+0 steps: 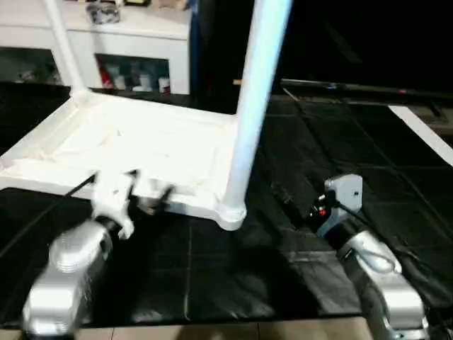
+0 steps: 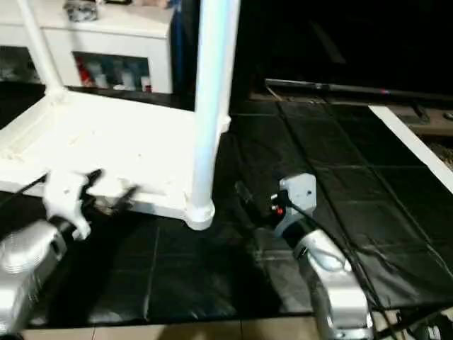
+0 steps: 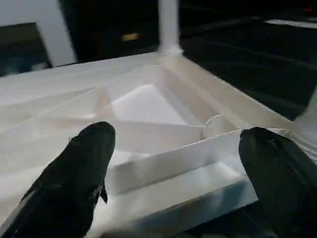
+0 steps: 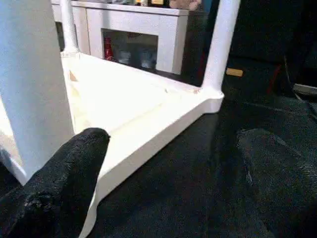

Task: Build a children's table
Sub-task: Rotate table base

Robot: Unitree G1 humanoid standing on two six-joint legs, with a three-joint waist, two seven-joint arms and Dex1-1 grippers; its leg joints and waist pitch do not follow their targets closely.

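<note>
The white tabletop [image 1: 141, 145] lies upside down on the black mat, ribbed underside up. One white leg [image 1: 251, 106] stands upright in its near right corner socket. Another leg [image 1: 62, 42] rises from the far left corner, and a third leg [image 4: 220, 44] stands at the far right corner. My left gripper [image 1: 145, 193] is open at the tabletop's near edge; its black fingers [image 3: 74, 183] stand side by side along the rim [image 3: 173, 158]. My right gripper [image 4: 173, 168] hangs open over the mat, to the right of the near leg [image 4: 29, 84], with nothing between its fingers.
A white cabinet [image 1: 134, 42] with glass doors stands behind the tabletop at the back left. The black tiled mat [image 1: 340, 134] spreads to the right, bounded by a white strip [image 1: 425, 134]. A dark bar [image 1: 354, 88] runs along the back. Tan floor [image 1: 212, 331] shows at the near edge.
</note>
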